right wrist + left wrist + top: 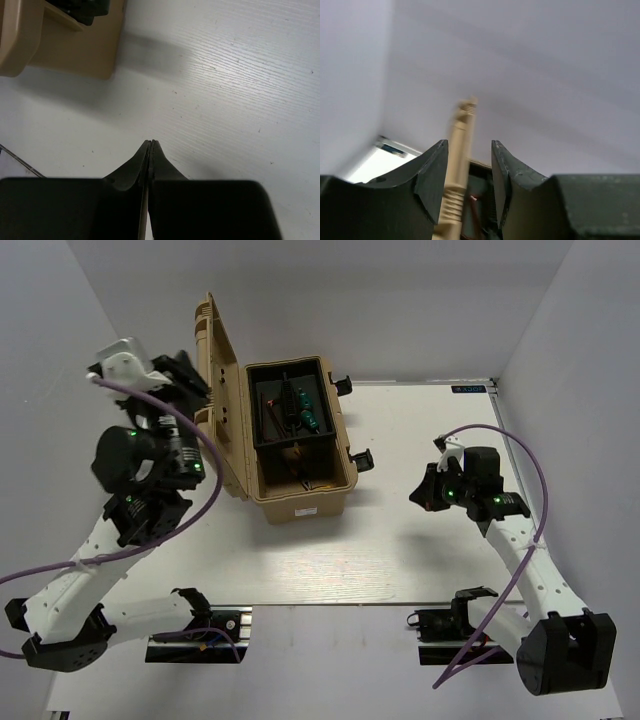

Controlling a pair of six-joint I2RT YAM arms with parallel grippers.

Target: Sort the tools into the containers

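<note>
The tan toolbox (pixel 300 495) stands open at the table's middle left, its ribbed lid (pixel 222 405) upright on the left side. In its black tray lie a green-handled screwdriver (pixel 307 412) and a dark, reddish tool (pixel 274 420); the other tools I cannot make out. My left gripper (pixel 195 380) is open, raised behind the lid. In the left wrist view its fingers (pixel 468 145) straddle the lid's tan edge (pixel 462 125) without closing on it. My right gripper (pixel 422 495) is shut and empty, low over the bare table right of the toolbox (pixel 75 50); its tips (pixel 151 143) are pressed together.
Black latches (pixel 362 460) stick out of the toolbox's right side. White walls close in on the left, the back and the right. Two black mounts (pixel 200 625) (pixel 450 620) sit at the near table edge by the arm bases.
</note>
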